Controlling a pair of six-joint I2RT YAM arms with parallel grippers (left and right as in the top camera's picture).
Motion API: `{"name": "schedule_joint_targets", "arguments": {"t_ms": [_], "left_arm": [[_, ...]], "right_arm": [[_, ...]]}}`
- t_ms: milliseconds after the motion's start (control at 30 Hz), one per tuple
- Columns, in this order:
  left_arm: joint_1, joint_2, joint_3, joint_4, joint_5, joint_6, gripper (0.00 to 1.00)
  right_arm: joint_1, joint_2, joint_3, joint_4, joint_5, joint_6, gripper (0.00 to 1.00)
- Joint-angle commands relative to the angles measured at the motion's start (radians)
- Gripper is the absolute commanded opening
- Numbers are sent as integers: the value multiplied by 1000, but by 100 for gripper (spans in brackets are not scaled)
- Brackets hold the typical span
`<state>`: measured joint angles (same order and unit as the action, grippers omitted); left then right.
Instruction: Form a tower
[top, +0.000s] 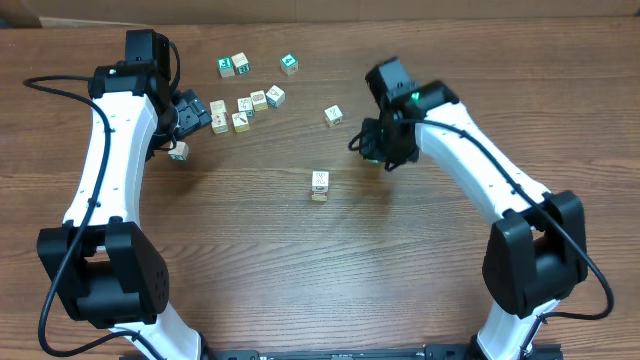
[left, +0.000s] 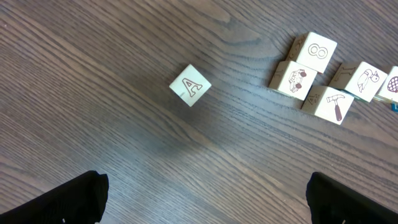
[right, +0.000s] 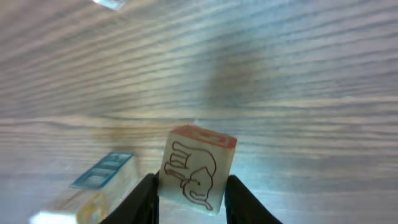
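Overhead: tower stands mid-surface, touching neither arm. Left arm runs toward 12 o'clock, wrist bent toward 3 o'clock at the loose cubes. Right arm reaches toward 10 o'clock, its head near the tower's 2 o'clock.
Left wrist: left jaws wide apart; A cube lies at 12 o'clock of them.
Right wrist: right jaws clamped on elephant cube.

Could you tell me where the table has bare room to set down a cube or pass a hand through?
The broad strip of table on the near side of the tower is bare wood. So is the gap between the tower and the lone cube. The far left is crowded: the loose cube cluster sits beside the left gripper.
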<state>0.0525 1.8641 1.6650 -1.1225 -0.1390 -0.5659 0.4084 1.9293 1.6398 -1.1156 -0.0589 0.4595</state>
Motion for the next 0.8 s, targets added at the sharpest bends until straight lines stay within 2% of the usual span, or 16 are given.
{"name": "schedule_joint_targets", "arguments": {"t_ms": [0, 233, 500, 767], "left_arm": [[0, -16, 13, 1, 1, 13, 100], [0, -16, 13, 1, 1, 13, 100], [0, -16, 13, 1, 2, 13, 99], [0, -16, 13, 1, 1, 13, 99]], "right_arm": [[5, 1, 126, -72, 12, -24, 30], [56, 1, 255, -215, 12, -24, 30], [172, 1, 251, -214, 13, -23, 30], [227, 1, 249, -201, 12, -14, 30]]}}
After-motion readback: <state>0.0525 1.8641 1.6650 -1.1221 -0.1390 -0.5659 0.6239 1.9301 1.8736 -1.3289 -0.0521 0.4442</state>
